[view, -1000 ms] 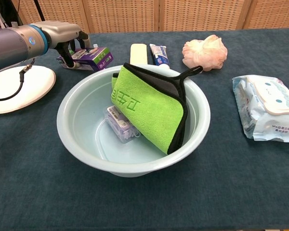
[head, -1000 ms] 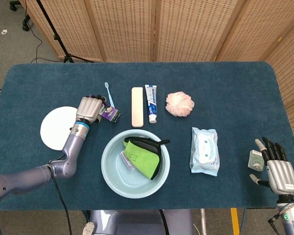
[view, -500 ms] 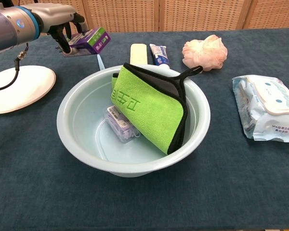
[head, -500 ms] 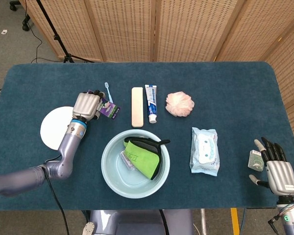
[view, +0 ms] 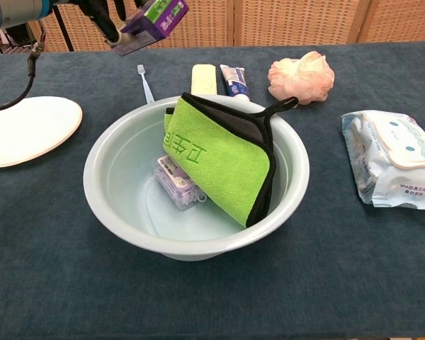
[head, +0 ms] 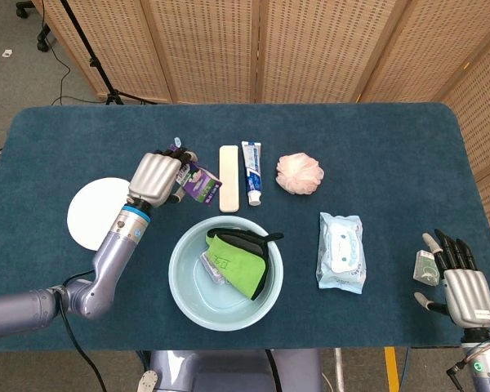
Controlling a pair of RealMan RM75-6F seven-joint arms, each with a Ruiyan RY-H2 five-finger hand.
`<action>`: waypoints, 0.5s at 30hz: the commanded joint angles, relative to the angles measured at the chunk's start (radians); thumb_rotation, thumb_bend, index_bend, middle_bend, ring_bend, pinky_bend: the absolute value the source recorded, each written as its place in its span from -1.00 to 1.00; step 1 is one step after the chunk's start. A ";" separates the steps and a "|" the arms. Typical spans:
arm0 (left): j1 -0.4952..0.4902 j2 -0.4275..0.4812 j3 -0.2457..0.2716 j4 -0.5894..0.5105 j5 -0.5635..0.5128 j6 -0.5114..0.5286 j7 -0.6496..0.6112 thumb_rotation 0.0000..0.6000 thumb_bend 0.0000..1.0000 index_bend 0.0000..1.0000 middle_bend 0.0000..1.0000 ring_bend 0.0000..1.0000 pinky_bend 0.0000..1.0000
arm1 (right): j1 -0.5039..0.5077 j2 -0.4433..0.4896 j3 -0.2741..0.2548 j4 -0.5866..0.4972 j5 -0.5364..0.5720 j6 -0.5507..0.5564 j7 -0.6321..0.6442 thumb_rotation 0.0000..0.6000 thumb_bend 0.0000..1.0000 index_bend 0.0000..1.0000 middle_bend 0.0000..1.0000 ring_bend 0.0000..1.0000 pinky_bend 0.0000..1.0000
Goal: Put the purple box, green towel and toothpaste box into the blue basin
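From overhead, the left hand (head: 156,178) had raised the purple box (head: 195,180) off the counter (head: 376,147) since a moment earlier, fingers clamped around it, between the white plate (head: 86,212) and the beige case (head: 228,189). The green towel (head: 238,260) already lay in the blue basin (head: 184,278), so this carry looked like a late step. The right hand (head: 457,282) rested open at the near right corner.

From the chest camera, the box (view: 154,18) hung tilted, high above the far left rim of the basin (view: 113,205), with the toothbrush (view: 146,83) beneath.
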 commanded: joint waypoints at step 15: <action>-0.001 0.129 0.025 -0.421 0.102 0.048 0.080 1.00 -0.13 0.32 -0.34 -0.30 -0.20 | -0.008 0.004 0.000 -0.005 -0.005 0.017 0.005 1.00 -0.81 -1.00 -1.00 -1.00 -1.00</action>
